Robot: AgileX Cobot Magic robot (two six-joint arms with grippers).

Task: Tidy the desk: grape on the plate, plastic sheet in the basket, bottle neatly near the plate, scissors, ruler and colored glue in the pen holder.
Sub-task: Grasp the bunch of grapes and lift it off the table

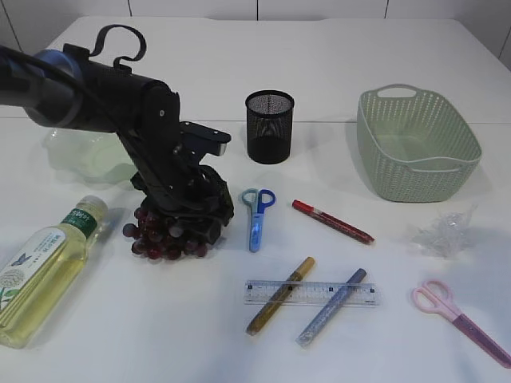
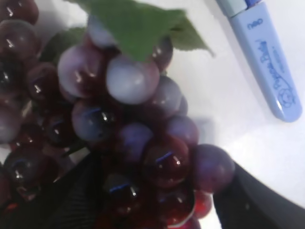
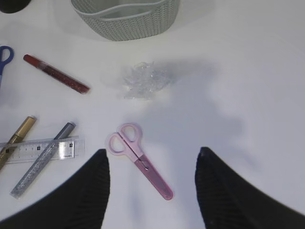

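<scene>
The dark red grape bunch [image 1: 164,238] lies on the table right of the bottle [image 1: 44,271]. My left gripper [image 1: 198,214] is lowered onto it. In the left wrist view its open fingers [image 2: 162,191] straddle the grapes [image 2: 143,119]. The pale green plate [image 1: 80,155] is behind the left arm. My right gripper [image 3: 151,157] is open and empty above the pink scissors [image 3: 138,160]. The crumpled plastic sheet [image 3: 143,81] lies beyond them. The black mesh pen holder [image 1: 269,126] and the green basket [image 1: 419,144] stand at the back.
Blue scissors [image 1: 255,215] lie just right of the grapes. A red glue stick [image 1: 331,221], a gold one [image 1: 279,295], a silver one [image 1: 331,307] and a clear ruler [image 1: 311,293] lie at the front middle. Pink scissors [image 1: 459,319] are at the front right.
</scene>
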